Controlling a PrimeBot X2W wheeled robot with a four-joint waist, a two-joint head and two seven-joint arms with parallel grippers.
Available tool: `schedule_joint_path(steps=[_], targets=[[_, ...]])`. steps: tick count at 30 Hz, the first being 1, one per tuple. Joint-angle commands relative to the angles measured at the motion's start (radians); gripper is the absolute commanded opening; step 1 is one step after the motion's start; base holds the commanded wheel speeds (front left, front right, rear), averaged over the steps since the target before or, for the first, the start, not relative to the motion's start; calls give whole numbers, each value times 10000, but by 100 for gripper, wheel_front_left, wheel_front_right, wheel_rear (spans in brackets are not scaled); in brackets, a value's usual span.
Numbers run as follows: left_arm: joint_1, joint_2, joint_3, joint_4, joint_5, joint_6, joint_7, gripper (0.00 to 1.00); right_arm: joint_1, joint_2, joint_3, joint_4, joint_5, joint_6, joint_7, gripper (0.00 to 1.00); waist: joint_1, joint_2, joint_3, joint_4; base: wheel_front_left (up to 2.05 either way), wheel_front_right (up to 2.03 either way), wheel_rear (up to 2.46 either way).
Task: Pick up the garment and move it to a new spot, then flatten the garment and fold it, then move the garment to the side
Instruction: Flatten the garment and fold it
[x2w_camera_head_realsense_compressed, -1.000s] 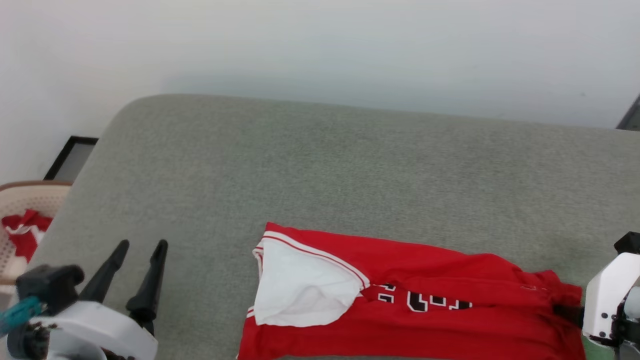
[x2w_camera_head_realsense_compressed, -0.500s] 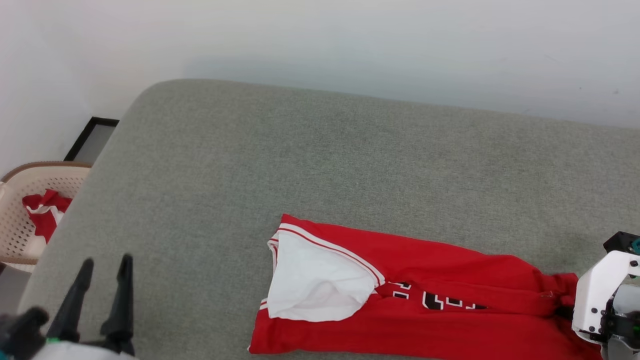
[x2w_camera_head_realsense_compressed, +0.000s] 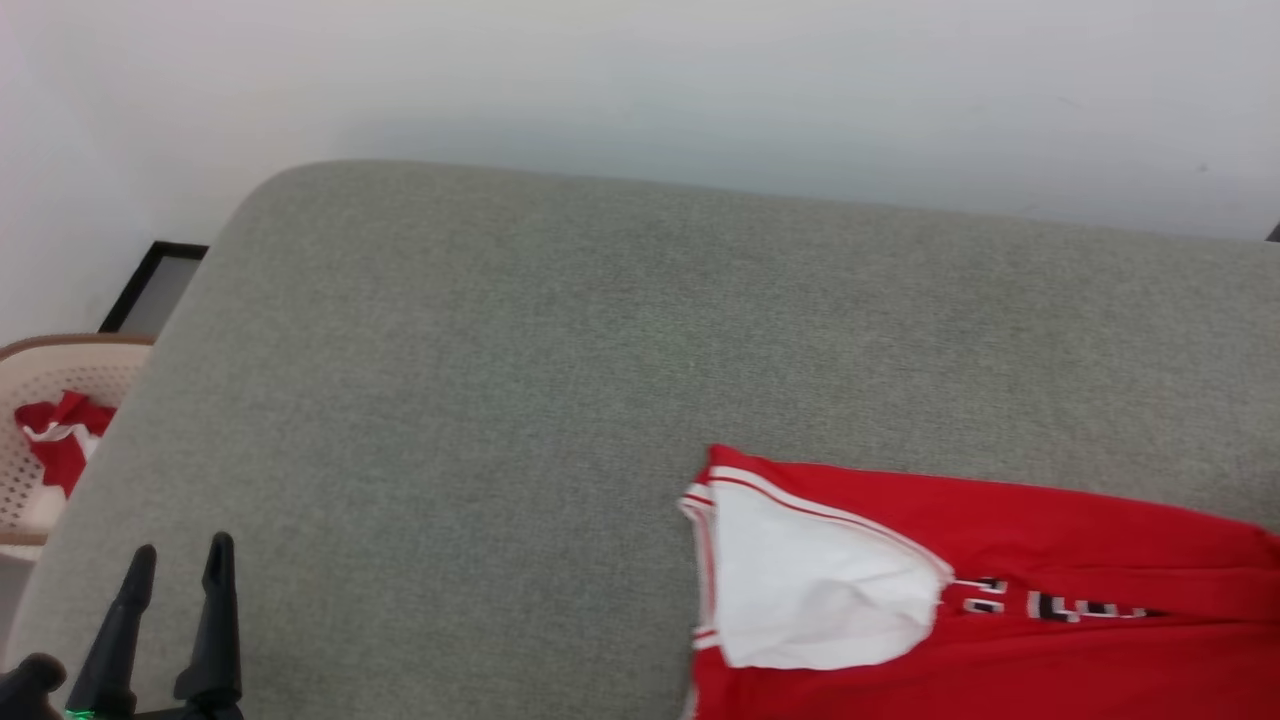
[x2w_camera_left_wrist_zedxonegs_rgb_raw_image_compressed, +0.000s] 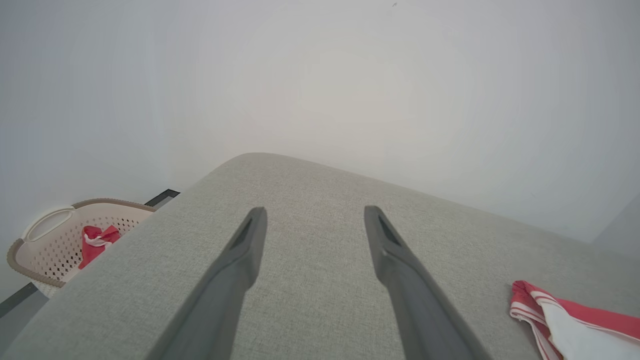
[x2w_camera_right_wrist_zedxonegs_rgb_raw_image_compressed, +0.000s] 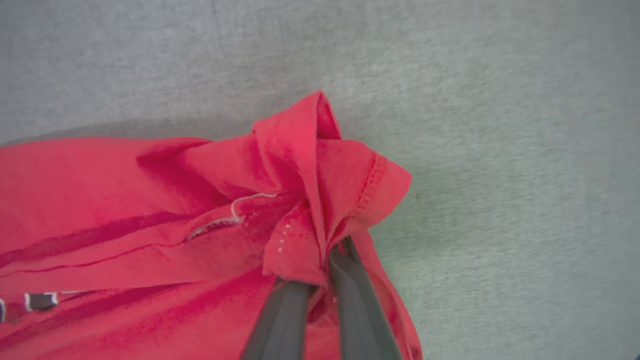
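Garment (x2w_camera_right_wrist_zedxonegs_rgb_raw_image_compressed: 150, 200) edge clamped in right gripper's (x2w_camera_right_wrist_zedxonegs_rgb_raw_image_compressed: 322, 257) jaws; left gripper's (x2w_camera_left_wrist_zedxonegs_rgb_raw_image_compressed: 315, 212) jaws apart over cushion (x2w_camera_head_realsense_compressed: 500, 350).

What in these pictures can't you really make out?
Lettering on the shirt: head view, folds cover most of it; unreadable.
The shirt's right end: head view, cut off by the right and bottom edges.
Tips of the right gripper: right wrist view, buried in bunched red cloth.
The basket: head view, cut by the left edge, partly behind the couch.
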Motion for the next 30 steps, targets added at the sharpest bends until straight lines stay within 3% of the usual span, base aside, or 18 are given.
schedule_joint_path(steps=[1,5,10,15,21,24,30], targets=[[76,-88,106,31,112,-113,10,100,-119,-169,-129,33,-293,-20,-92,0,0,0,4,-95,0,0,0],[65,-235,275,145,256,-287,10,100,-347,-389,-33,27,-176,-20,-77,0,0,0,-4,-263,0,0,0],[183,-385,415,219,324,-421,10,100,-298,3,968,-1037,990,-19,416,0,0,0,-76,-497,0,0,0],[226,-459,436,274,312,-459,10,100,181,975,1880,-3141,2033,-19,1260,0,0,0,-123,-639,0,0,0],[-29,-517,186,423,387,-512,30,100,568,2374,2933,-4876,2410,-19,1792,0,0,0,-166,-479,0,0,0],[-182,-579,65,515,340,-544,46,100,476,3090,3547,-5034,2340,-19,1713,0,0,0,-157,-305,0,0,0],[-522,-587,-290,729,406,-647,102,100,182,3680,4722,-4340,2137,-19,1218,0,0,0,-167,188,0,0,0]])
